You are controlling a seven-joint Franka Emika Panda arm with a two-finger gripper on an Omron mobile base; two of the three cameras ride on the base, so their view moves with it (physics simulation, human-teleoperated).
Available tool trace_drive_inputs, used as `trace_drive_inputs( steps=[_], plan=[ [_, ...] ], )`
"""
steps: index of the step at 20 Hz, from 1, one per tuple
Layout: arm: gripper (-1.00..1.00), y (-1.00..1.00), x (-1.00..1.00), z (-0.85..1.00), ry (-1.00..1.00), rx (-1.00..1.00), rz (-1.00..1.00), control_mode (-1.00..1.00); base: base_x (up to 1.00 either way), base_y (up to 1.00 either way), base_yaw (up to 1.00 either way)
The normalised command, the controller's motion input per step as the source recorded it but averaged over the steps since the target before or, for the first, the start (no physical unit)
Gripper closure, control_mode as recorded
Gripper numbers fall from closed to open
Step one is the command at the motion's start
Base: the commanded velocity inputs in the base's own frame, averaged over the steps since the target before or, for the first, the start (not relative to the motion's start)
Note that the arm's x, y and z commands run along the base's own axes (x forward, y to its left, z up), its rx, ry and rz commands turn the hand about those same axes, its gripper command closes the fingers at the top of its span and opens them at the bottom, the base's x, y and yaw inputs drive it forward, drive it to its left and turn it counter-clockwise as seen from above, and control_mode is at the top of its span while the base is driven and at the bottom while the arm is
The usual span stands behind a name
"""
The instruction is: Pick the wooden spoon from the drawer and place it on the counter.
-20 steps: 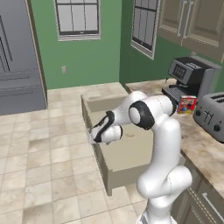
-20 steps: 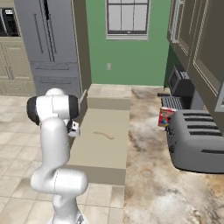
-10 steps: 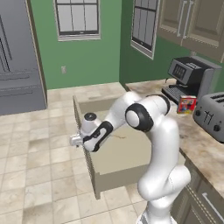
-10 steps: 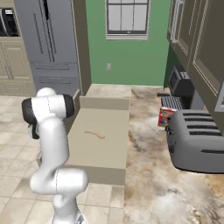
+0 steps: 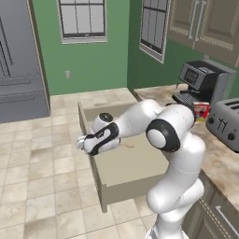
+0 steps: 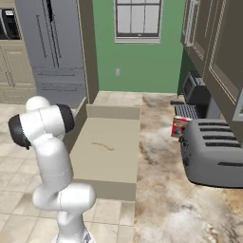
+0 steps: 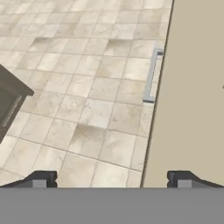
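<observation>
We see the drawer pulled wide over the tiled floor, the wooden spoon flat on its plain bottom, while the marbled counter beside it carries a toaster, a coffee machine and a small red box.

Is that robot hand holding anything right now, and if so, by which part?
Nothing is held. The end effector is open over the drawer's front edge, with only floor and drawer between its tips. The wooden spoon lies untouched on the drawer bottom.

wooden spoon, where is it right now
The wooden spoon lies flat on the bottom of the open drawer, near its middle, in the right base view; the marbled counter runs along the drawer's right.
</observation>
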Motion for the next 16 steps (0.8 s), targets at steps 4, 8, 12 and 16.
trace_drive_inputs(
  steps=[4,8,12,16],
  plan=[
    [-1.00,-0.47,0.15,1.00,0.06,0.05,0.16,-1.00,0.00,0.00,0.00],
    [-1.00,-0.49,0.31,1.00,0.32,0.00,0.02,-1.00,0.00,0.00,0.00],
    [-1.00,-0.49,0.37,1.00,0.61,-0.10,0.00,-1.00,0.00,0.00,0.00],
    [-1.00,-0.20,0.53,1.00,0.69,-0.28,0.16,-1.00,0.00,0.00,0.00]
  ],
)
